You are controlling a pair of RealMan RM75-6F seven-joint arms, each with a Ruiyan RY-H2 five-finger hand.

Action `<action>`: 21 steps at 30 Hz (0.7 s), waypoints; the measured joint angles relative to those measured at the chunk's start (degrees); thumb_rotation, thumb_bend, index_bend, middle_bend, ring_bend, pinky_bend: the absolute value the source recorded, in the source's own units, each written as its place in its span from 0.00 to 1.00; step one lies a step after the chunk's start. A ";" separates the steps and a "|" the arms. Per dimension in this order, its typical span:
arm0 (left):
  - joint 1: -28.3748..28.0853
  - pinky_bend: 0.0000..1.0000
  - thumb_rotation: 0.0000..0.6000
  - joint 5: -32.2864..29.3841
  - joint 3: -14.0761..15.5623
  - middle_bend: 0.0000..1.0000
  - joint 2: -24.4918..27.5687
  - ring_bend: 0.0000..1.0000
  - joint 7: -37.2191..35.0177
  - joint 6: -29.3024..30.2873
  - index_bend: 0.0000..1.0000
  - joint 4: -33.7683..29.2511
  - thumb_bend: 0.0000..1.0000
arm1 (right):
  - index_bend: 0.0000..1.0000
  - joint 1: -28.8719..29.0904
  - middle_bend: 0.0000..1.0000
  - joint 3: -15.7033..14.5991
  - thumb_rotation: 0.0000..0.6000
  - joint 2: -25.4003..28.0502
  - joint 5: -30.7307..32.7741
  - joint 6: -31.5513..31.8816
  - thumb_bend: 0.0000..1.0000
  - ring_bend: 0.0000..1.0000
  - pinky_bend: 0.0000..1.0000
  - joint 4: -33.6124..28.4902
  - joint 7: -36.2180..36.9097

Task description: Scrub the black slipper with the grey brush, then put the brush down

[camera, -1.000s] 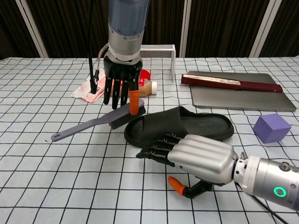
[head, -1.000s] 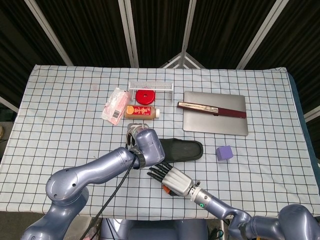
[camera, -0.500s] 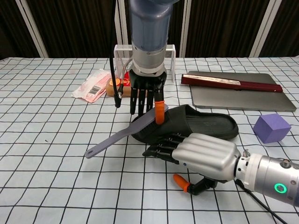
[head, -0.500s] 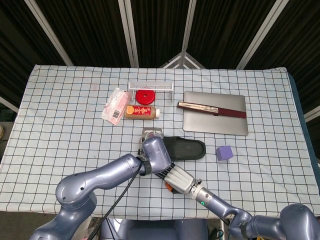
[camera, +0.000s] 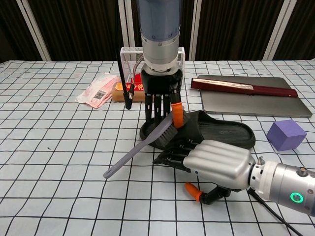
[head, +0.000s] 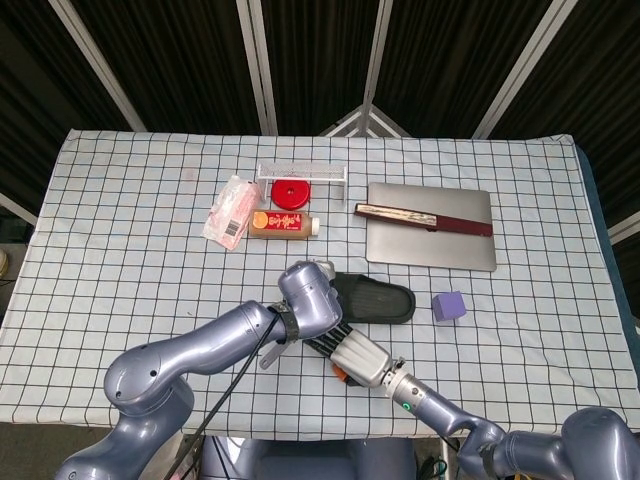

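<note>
My left hand (camera: 161, 98) grips the grey brush (camera: 147, 140) (its handle slanting down toward the desk (camera: 59, 147)), bristles pressed on the black slipper (camera: 221, 132). My right hand (camera: 209, 160) rests against the slipper's near edge, fingers touching it, gripping nothing.

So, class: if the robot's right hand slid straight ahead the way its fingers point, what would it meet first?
Most likely the black rubber slipper: the right hand already has its fingertips at the slipper's near edge, though contact is unclear.
</note>
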 measured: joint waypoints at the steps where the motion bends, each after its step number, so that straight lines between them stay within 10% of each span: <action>1: -0.01 0.51 1.00 0.11 0.04 0.54 0.14 0.47 0.42 0.81 0.46 0.03 0.58 | 0.00 -0.01 0.10 -0.02 0.87 0.01 0.06 0.02 0.72 0.00 0.00 -0.01 -0.03; 21: 2.69 0.51 1.00 4.47 0.83 0.55 2.77 0.47 4.15 8.20 0.46 -1.80 0.58 | 0.00 -1.89 0.10 0.92 0.87 4.40 1.56 4.32 0.72 0.00 0.00 -3.25 -3.26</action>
